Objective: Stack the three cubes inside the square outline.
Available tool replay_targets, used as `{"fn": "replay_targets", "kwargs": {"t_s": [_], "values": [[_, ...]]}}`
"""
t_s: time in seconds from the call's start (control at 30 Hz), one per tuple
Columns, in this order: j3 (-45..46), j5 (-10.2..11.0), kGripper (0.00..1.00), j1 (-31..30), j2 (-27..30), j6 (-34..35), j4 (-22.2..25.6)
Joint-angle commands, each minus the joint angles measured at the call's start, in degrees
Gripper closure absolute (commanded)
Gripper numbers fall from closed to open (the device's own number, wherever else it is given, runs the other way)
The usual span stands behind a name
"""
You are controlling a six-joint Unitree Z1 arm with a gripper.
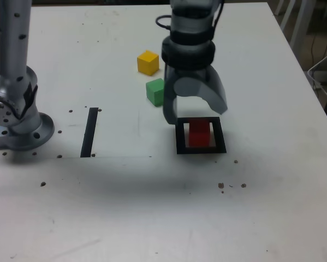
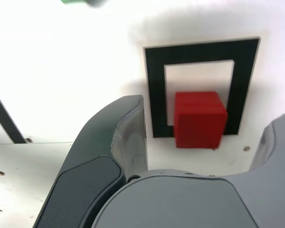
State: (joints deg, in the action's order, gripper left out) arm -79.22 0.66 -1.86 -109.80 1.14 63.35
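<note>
A white table [image 1: 125,207] carries a black square outline [image 1: 201,149] around a red cube [image 1: 198,134], a green cube [image 1: 155,91], a yellow cube [image 1: 148,62] and a black strip [image 1: 89,132].

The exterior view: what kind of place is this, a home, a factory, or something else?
Probably a robotics lab or test bench. A white table carries an arm's bolted base, a taped black square and strip, and red, green and yellow practice blocks.

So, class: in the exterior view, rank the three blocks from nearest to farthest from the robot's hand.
1. Red block: in the black square, just below the hand.
2. Green block: to the hand's left in that view.
3. Yellow block: further back, upper left.
</note>
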Motion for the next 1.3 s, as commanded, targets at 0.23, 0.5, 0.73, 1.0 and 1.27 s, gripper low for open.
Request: {"fn": "replay_targets", "kwargs": {"t_s": [0.23,0.5,0.73,1.0,1.27], "values": [[2.6,1.8,0.00,7.3,3.3,-2.2,1.4],[1.8,3.9,0.00,16.6,3.5,-2.9,3.2],[0.6,4.3,0.00,23.4,2.8,-5.0,3.6],[0.3,4.3,0.01,28.9,1.6,-7.6,3.7],[0.5,4.2,0.01,33.7,0.3,-8.1,4.2]]}}
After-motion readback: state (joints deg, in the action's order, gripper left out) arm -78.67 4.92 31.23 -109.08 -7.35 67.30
